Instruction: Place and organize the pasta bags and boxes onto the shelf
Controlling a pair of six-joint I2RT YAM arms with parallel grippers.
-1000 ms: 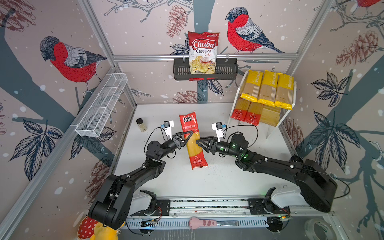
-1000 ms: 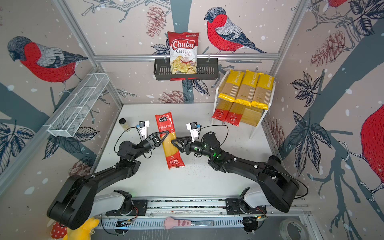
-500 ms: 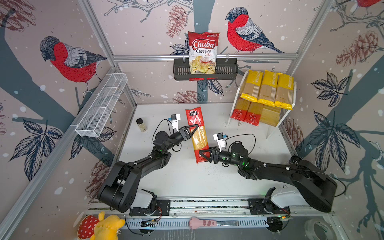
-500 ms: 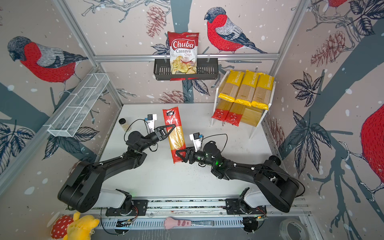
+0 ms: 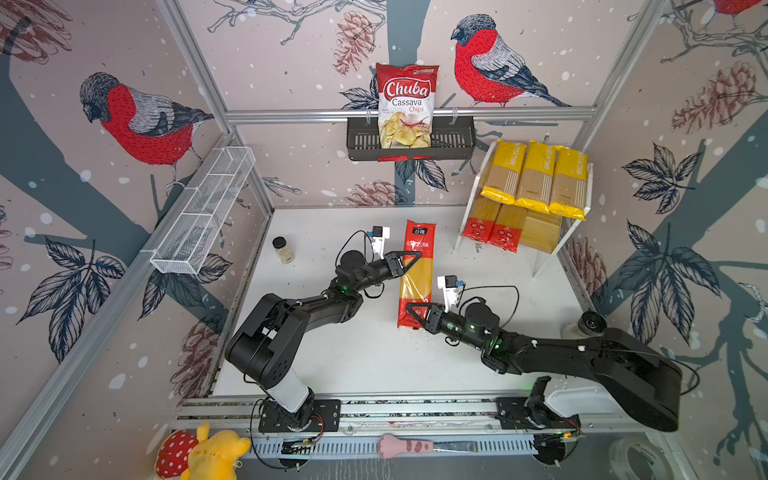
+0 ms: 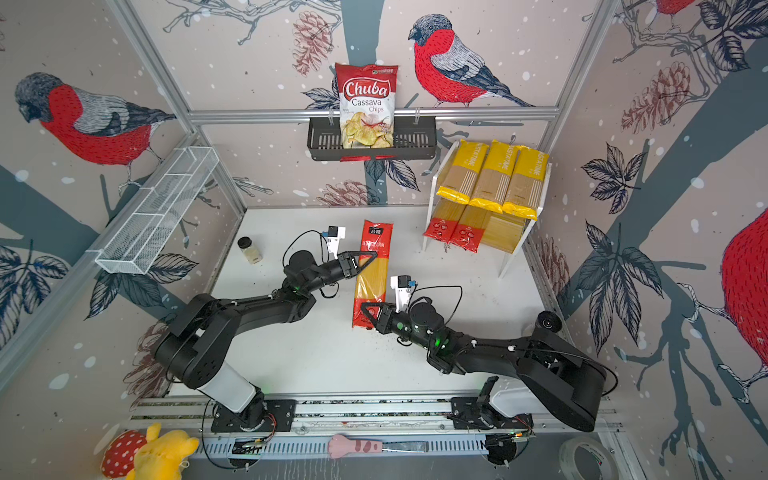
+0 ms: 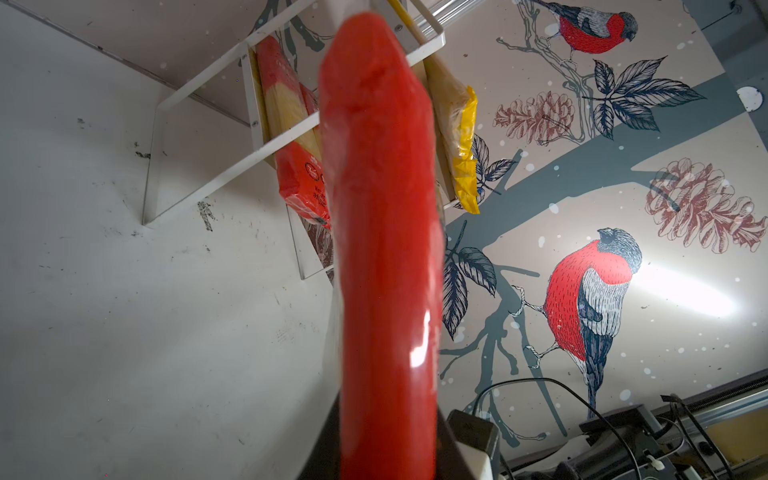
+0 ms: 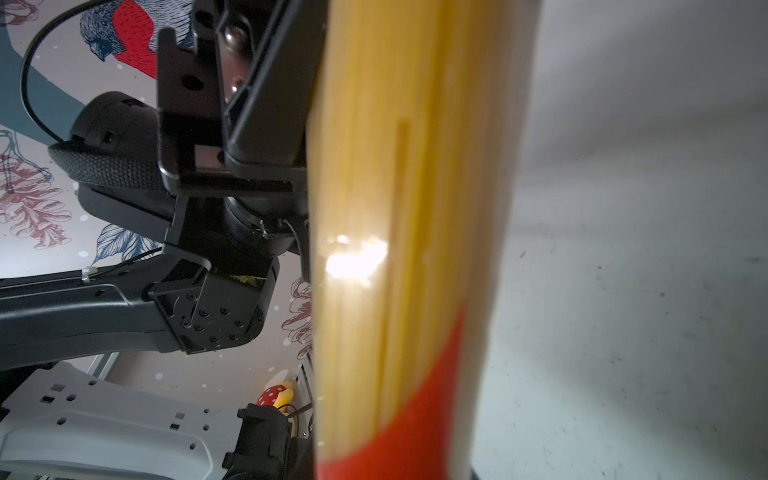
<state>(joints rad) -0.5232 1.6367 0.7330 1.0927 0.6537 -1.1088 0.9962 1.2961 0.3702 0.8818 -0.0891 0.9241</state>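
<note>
A long pasta packet (image 5: 417,274) (image 6: 372,278) with red ends and a clear middle points from front to back at mid-table. My left gripper (image 5: 411,259) (image 6: 368,259) is shut on its far half, and the red end (image 7: 382,208) fills the left wrist view. My right gripper (image 5: 415,316) (image 6: 370,316) is shut on its near red end (image 8: 407,208). At the back right stands the shelf (image 5: 540,235) (image 6: 505,230) (image 7: 199,83). Three yellow packets (image 5: 536,174) (image 6: 494,178) lie on its upper tier. Two red-ended ones (image 5: 492,232) (image 6: 455,232) lie on the lower tier, beside a bare stretch of board.
A Chuba chips bag (image 5: 406,104) stands in a black basket (image 5: 361,145) on the back wall. A white wire basket (image 5: 208,208) hangs on the left wall. A small jar (image 5: 283,249) stands at the table's left. A plush toy (image 5: 199,453) and a pink tool (image 5: 407,448) lie in front.
The left gripper carried the packet farther back and to the right. The right gripper slid down from the packet's middle to its near red end and closed on it.
</note>
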